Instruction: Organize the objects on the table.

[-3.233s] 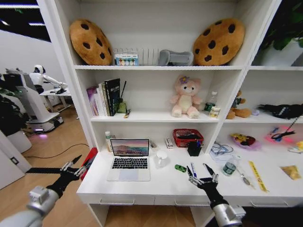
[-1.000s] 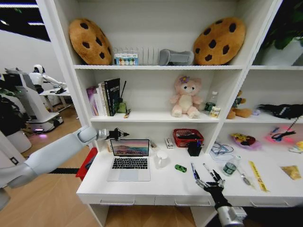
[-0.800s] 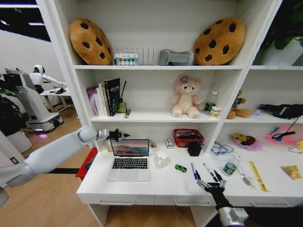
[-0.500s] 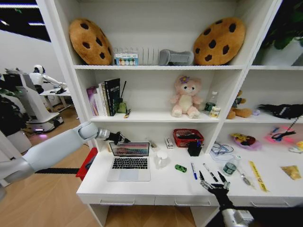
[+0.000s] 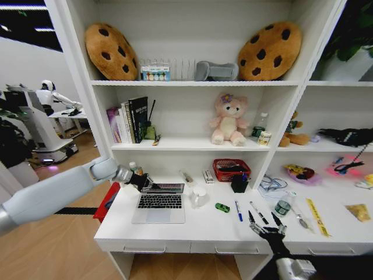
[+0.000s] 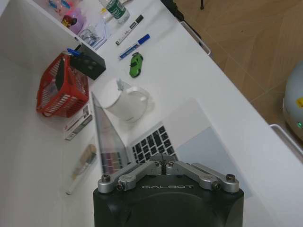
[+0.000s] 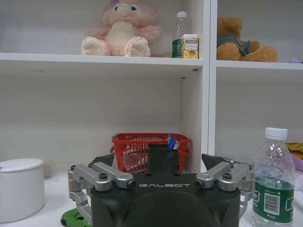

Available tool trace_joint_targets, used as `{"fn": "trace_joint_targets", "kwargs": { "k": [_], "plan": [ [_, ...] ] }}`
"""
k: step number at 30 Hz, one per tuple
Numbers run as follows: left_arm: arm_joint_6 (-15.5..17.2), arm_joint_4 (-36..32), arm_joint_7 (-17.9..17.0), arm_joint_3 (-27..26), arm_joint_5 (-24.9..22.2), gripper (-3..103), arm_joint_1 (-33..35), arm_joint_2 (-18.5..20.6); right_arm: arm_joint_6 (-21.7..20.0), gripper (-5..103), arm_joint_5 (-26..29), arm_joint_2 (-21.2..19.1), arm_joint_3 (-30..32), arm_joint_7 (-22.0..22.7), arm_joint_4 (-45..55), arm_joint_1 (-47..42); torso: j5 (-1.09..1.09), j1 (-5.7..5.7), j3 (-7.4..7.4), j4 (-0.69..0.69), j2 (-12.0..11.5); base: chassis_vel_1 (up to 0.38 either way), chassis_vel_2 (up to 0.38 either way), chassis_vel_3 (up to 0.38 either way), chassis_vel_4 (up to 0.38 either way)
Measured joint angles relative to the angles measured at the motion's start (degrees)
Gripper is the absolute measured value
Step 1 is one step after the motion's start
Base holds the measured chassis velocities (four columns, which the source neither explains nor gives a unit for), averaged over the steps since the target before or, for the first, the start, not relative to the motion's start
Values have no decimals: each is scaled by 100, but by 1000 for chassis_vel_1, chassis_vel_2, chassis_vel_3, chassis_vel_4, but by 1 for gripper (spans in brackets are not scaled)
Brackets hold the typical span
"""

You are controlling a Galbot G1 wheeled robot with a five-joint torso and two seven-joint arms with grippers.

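Step in hand, I judge: closing laptop (image 5: 158, 203) on table (image 5: 204, 230), left half. Lid (image 6: 108, 142) only partly lowered, not flat yet. Next move needs gentle push down, no slip off lid edge.

My left arm stretched forward; left gripper (image 5: 141, 182) at lid top edge, fingers pressed together. My right gripper (image 5: 266, 227) low at table front, fingers spread, holding nothing; pens (image 5: 238, 210) just beyond.

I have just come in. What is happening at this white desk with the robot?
The robot is tidying the table. Its left end effector, fingers shut, is at the top edge of the laptop lid, which is partly lowered but is not yet closed. The right end effector hovers open at the table's front edge, near the blue pen and the black pen, holding nothing.
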Motion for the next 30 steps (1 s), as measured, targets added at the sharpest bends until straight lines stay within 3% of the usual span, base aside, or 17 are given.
{"fn": "trace_joint_targets", "kwargs": {
  "k": [2, 3, 5, 6, 8, 10, 12, 13, 14, 16, 17, 20, 25, 30],
  "plan": [
    [6, -279, -47, -858, 61, 0, 1000, 323, -10, 100, -29, 13, -20, 3, 23, 3, -3, 0, 0, 0, 0, 0, 0, 0, 0],
    [6, -279, -47, -858, 61, 0, 1000, 323, -10, 100, -29, 13, -20, 3, 23, 3, -3, 0, 0, 0, 0, 0, 0, 0, 0],
    [31, -534, -34, -1727, -61, 0, 1789, 616, -18, 100, -60, 17, -25, 6, 52, -17, -2, 0, 0, 2, 0, 0, 0, 0, 0],
    [31, -534, -34, -1727, -61, 0, 1789, 616, -18, 100, -60, 17, -25, 6, 52, -17, -2, 0, 0, 2, 0, 0, 0, 0, 0],
    [39, -680, -2, -2360, -197, 0, 2184, 835, -26, 100, -95, 16, -39, 15, 64, -26, 1, -1, -1, 0, 0, 0, 0, 0, 0],
    [50, -684, -24, -2509, -249, 0, 2254, 879, -33, 100, -106, 16, -52, 20, 68, -20, 2, -1, 0, -1, 0, 0, 0, 0, 0],
    [114, -555, -295, -2746, -299, 0, 2324, 899, -66, 100, -168, 26, -123, 56, 70, 19, 2, -1, 0, -2, 0, 0, 0, 0, 0],
    [159, -421, -553, -2773, -272, 0, 2325, 836, -80, 100, -209, 35, -166, 87, 70, 44, 2, 0, 0, -2, 0, 0, 0, 0, 0],
    [159, -421, -553, -2773, -272, 0, 2325, 836, -80, 100, -209, 35, -166, 87, 70, 44, 2, 0, 0, -2, 0, 0, 0, 0, 0],
    [310, -233, -1046, -2745, -140, 0, 2289, 672, -105, 100, -255, 42, -221, 115, 73, 73, 0, 0, 0, -1, 0, 0, 0, 0, 0],
    [310, -233, -1046, -2745, -140, 0, 2289, 672, -105, 100, -255, 42, -221, 115, 73, 73, 0, 0, 0, -1, 0, 0, 0, 0, 0],
    [439, 92, -1547, -2450, 149, 0, 1972, 355, -114, 100, -271, 41, -223, 128, 80, 65, -1, 0, 0, -2, 0, 0, 0, 0, 0],
    [469, 393, -1695, -1988, 390, 0, 1484, 76, -110, 100, -267, 47, -166, 128, 43, 26, 1, 0, 1, -1, 0, 0, 0, 0, 0],
    [274, 604, -1391, -1443, 672, 0, 991, -132, -82, 100, -242, 74, -90, 123, 8, -9, 1, 0, 1, -2, 0, 0, 0, 0, 0]
  ]
}}
